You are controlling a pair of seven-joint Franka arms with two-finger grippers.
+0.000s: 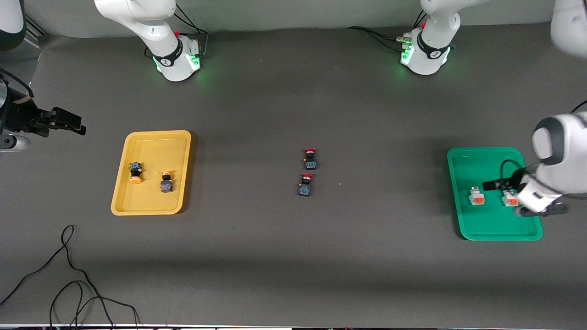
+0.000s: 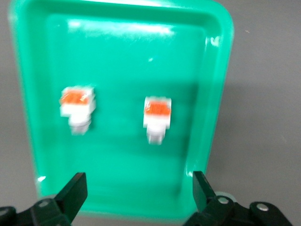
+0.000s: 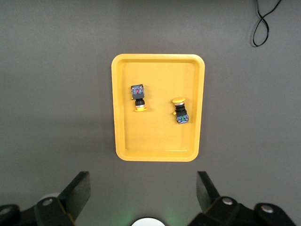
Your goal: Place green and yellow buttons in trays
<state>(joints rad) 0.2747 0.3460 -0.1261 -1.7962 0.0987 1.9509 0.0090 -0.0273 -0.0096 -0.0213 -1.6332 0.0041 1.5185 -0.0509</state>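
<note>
We see two white-bodied switches with orange-red patches, one (image 1: 476,196) more toward the middle of the surface and the other (image 1: 509,199) beside it and partly covered by the arm, both lying in the green tray (image 1: 467,160) at the left arm's end. Two black-bodied switches with yellow-orange caps, one (image 1: 135,172) and its neighbour (image 1: 166,181), lie apart in the yellow tray (image 1: 151,136) at the right arm's end. The surface (image 1: 257,256) is dark grey; two red-capped switches (image 1: 309,158) lie at its middle, one nearer to the front camera than the other, and a black cable (image 1: 69,275) curls close to the front edge. The left hand (image 2: 140,192) hangs over the green tray with fingers released, touching no switch. The right hand (image 3: 144,192) waits high above the surface, off the yellow tray's edge, also released.
</note>
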